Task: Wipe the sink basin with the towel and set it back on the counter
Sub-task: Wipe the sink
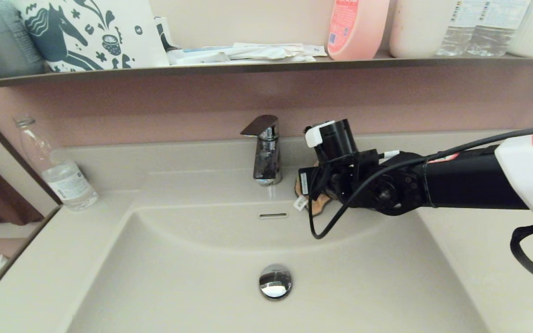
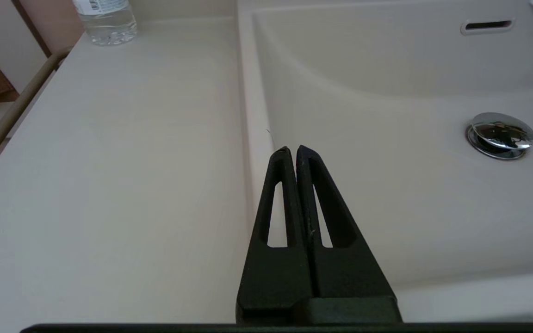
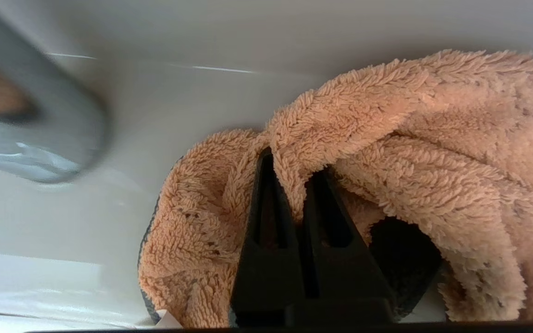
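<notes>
The orange fluffy towel point(image 3: 387, 115) lies bunched on the counter ledge behind the sink basin point(image 1: 192, 277), just right of the faucet point(image 1: 265, 148). In the head view only a bit of the towel point(image 1: 320, 204) and its white tag point(image 1: 300, 203) show under my right arm's wrist point(image 1: 373, 185). My right gripper point(image 3: 294, 166) is shut on a fold of the towel, with pile bulging over both fingers. My left gripper point(image 2: 293, 150) is shut and empty, parked over the basin's left rim. The drain plug point(image 1: 275, 280) and overflow slot point(image 1: 273, 215) are uncovered.
A clear water bottle point(image 1: 63, 171) stands on the counter point(image 1: 479, 240) at the back left. The dark shelf point(image 1: 266, 67) above carries a printed bag point(image 1: 90, 32), paper leaflets point(image 1: 248, 52), a pink bottle point(image 1: 356, 27) and other bottles. A black cable point(image 1: 326, 222) hangs from the right wrist.
</notes>
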Available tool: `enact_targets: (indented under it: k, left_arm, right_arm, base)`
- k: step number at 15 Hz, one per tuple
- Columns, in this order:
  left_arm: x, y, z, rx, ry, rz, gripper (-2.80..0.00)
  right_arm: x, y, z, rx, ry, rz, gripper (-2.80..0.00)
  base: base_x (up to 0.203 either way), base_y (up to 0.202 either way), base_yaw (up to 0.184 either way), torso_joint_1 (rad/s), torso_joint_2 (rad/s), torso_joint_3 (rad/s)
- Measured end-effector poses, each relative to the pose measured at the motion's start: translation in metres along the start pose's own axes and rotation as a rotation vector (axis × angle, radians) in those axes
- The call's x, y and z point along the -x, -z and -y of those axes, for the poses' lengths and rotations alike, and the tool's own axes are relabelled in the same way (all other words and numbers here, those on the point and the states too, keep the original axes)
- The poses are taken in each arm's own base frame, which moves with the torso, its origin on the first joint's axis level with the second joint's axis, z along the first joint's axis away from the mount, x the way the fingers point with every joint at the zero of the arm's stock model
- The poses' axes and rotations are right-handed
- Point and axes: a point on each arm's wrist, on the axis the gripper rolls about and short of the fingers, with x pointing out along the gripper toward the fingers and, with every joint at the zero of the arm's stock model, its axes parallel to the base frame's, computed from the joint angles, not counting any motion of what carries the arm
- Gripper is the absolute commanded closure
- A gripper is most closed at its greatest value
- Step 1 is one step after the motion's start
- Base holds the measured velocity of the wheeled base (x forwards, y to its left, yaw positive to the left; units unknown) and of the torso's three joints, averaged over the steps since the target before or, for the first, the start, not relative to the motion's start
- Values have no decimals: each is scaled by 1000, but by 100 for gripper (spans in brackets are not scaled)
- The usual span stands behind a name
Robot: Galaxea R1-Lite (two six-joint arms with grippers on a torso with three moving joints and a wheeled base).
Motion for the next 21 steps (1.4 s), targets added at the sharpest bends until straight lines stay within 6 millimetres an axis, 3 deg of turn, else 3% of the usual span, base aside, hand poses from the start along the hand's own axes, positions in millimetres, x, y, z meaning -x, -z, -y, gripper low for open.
enact_targets:
  k: [3, 6, 12, 14, 18, 21]
  left_arm:
    - [0, 0, 0, 0, 0, 0, 0]
    - [0, 0, 0, 0, -1, 0, 0]
    - [0, 0, 0, 0, -1, 0, 0]
    - [0, 0, 0, 0, 0, -1, 0]
    - [0, 0, 0, 0, 0, 0, 0]
    - [0, 0, 0, 0, 0, 0, 0]
  right_arm:
    - [-5, 4, -23, 24, -24, -12, 0]
    - [-11, 6, -22, 25, -9, -18, 0]
    - [-20, 6, 42, -18, 116, -67, 0]
    - [-19, 4, 76, -61, 166, -88, 0]
    - [-10, -4, 123, -121, 221, -95, 0]
    - [-3, -6, 131, -129, 215, -98, 0]
  base:
    - [0, 0, 0, 0, 0, 0]
    - [0, 0, 0, 0, 0, 0]
    - [0, 0, 0, 0, 0, 0]
    - [0, 0, 0, 0, 0, 0]
    - [0, 0, 0, 0, 0, 0]
    - [0, 0, 0, 0, 0, 0]
